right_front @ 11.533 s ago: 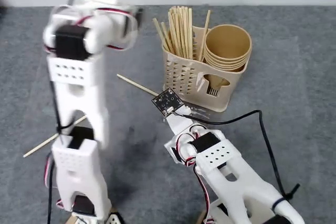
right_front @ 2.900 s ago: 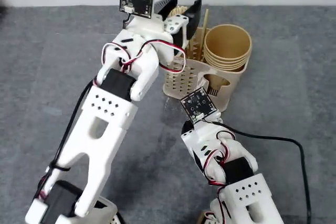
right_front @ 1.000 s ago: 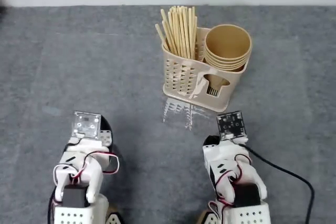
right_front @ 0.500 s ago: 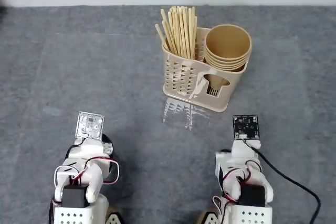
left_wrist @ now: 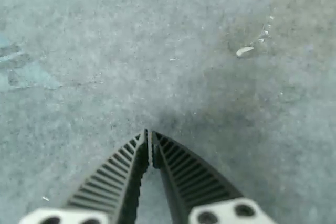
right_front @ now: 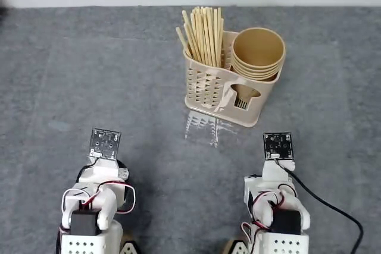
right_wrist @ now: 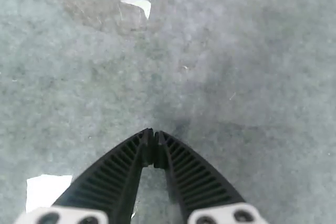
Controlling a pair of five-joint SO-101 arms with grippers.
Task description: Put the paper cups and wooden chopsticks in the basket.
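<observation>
As paper cups (right_front: 259,52) and wooden chopsticks (right_front: 204,34) stand inside the basket (right_front: 229,96), left jaws and right jaws sit pressed together, well apart from it; any knock could spill the leaning chopsticks.

White plastic left arm (right_front: 95,215), white plastic right arm (right_front: 275,218): both folded compact over own bases, side by side, wrists pitched down. Black ribbed left gripper (left_wrist: 149,136): fingertips touching, nothing held. Black ribbed right gripper (right_wrist: 153,135): same condition (tips meet, gap only toward root).
</observation>
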